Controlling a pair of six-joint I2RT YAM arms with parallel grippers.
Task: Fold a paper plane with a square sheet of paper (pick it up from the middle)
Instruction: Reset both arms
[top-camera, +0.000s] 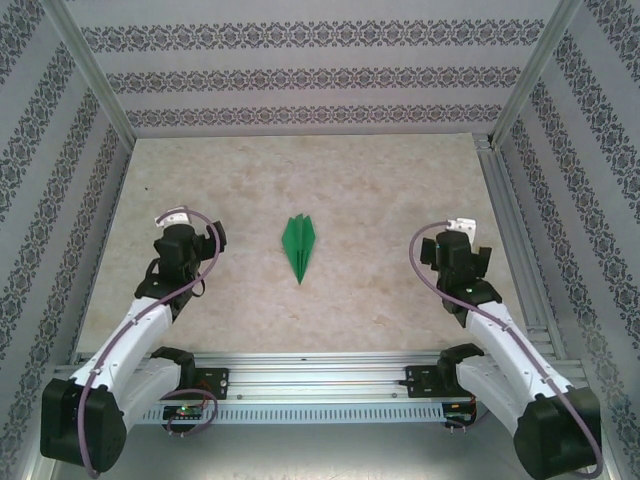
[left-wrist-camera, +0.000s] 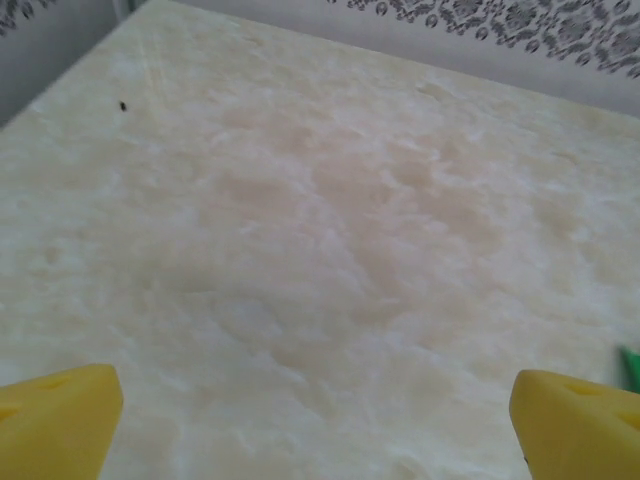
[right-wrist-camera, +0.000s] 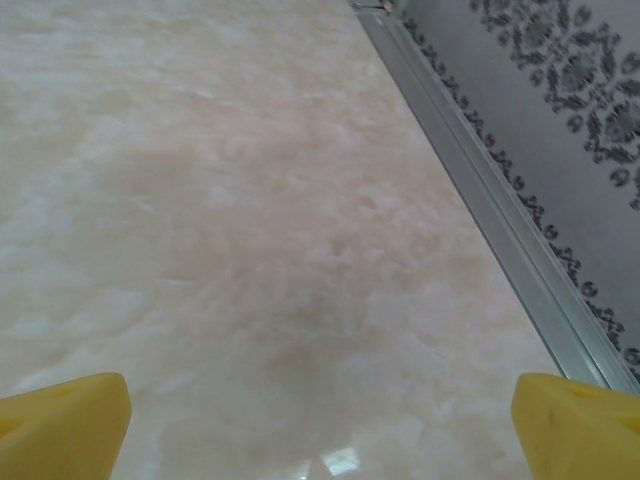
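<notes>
The square sheet of paper lies folded into a slim green paper plane (top-camera: 300, 248) on the marble-patterned table (top-camera: 330, 180). It rests mid-table with its pointed end toward the arms. My left gripper (top-camera: 177, 220) is well to its left and open, yellow fingertips (left-wrist-camera: 55, 415) wide apart with nothing between them. A green sliver of the paper plane (left-wrist-camera: 630, 365) shows at the right edge of the left wrist view. My right gripper (top-camera: 460, 228) is well to the plane's right, also open and empty, its fingertips (right-wrist-camera: 580, 425) spread over bare table.
Patterned walls enclose the table on three sides. An aluminium rail (right-wrist-camera: 480, 190) runs along the right edge, close to my right gripper. A small dark speck (left-wrist-camera: 123, 105) marks the far left of the table. The arm bases sit on a rail (top-camera: 320, 380) at the near edge.
</notes>
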